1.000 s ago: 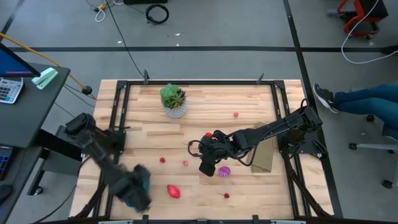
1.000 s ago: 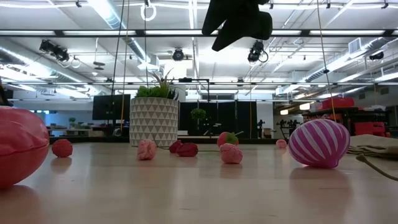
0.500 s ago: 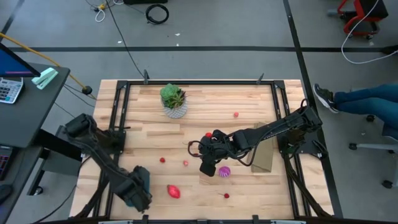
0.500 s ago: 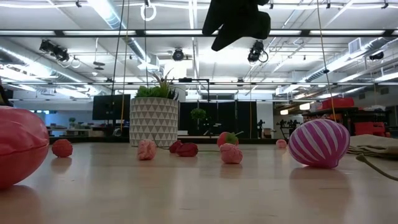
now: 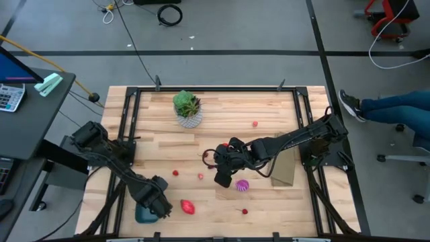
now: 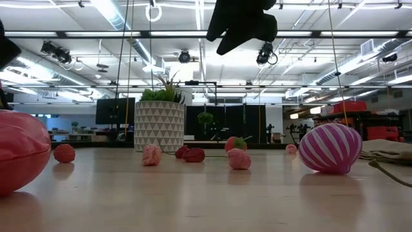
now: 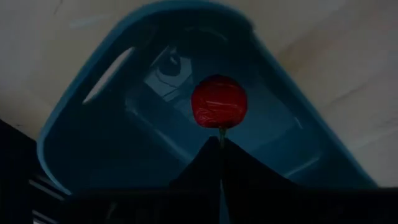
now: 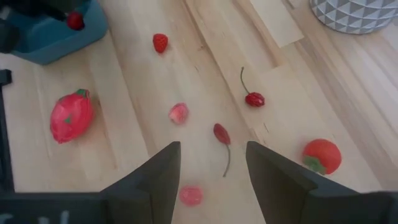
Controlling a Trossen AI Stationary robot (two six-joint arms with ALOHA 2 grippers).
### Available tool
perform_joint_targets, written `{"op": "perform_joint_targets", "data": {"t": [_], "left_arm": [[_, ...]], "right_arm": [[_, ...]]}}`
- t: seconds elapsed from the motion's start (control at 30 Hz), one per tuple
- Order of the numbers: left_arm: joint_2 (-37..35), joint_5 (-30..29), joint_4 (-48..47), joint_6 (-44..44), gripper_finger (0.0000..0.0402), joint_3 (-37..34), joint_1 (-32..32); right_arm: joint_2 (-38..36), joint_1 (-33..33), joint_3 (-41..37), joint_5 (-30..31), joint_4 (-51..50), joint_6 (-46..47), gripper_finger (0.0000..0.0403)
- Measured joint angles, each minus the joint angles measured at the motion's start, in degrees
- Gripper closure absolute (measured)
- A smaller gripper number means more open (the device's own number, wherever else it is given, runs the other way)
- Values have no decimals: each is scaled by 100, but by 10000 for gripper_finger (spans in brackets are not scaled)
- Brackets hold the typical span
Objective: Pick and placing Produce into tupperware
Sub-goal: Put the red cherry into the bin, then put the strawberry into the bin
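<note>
My left gripper point(image 5: 158, 202) hangs near the table's front left, over the blue-teal tray point(image 5: 143, 215), shut on a small red cherry point(image 7: 218, 102). The tray also shows in the left wrist view point(image 7: 298, 118). My right gripper point(image 5: 225, 176) is open and empty above mid-table, beside the purple ribbed ball point(image 5: 242, 185), which rests on the wood. The oval red-pink piece point(image 5: 187, 206) lies right of the tray. Small red pieces point(image 5: 176, 173) point(image 5: 200, 177) point(image 5: 244, 211) point(image 5: 255, 124) lie scattered on the table. My left gripper pinches the cherry's thin stem point(image 7: 220, 132) between its two shut fingertips. The fingers come from above, pointing down into the tray. The cherry hangs below the fingertips inside the tray's outline; whether it touches the tray floor I cannot tell.
A green plant in a white patterned pot point(image 5: 187, 109) stands at the far side. A tan folded cloth lies right of my right gripper. Dark frame rails point(image 5: 127, 121) run along the table's edges. A person's legs point(image 5: 390, 107) show beyond the right edge.
My left gripper has gone a little toward the table's right edge and down over the tray, still shut on the cherry. More of the tray now shows beside it in the high view.
</note>
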Motion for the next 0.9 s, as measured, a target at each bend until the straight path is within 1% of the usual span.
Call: {"op": "perform_joint_targets", "data": {"t": [0.1, 0.23, 0.33, 0.5, 0.6, 0.77, 0.9], "left_arm": [[0, 2, -29, -1, 390, -57, 16], [0, -48, -64, 11, 364, -65, 22], [0, -68, -67, 142, 348, -65, 20], [0, -6, -128, 353, 326, -48, 21], [-32, 36, -352, 386, 313, 153, 22], [-340, -266, -1221, 666, 304, 773, 30], [-554, -543, -2388, 692, 308, 1380, 69]], "right_arm": [[0, -9, 0, 16, 189, -14, 211], [0, -163, 0, 112, 470, -553, 211], [0, -272, 0, 110, 496, -623, 211], [0, -427, 0, -516, 332, -469, 211], [0, -504, 0, -597, -79, -573, 207], [41, -815, -57, -610, -848, -625, 188], [44, -1128, -372, -597, -823, -498, 170]]}}
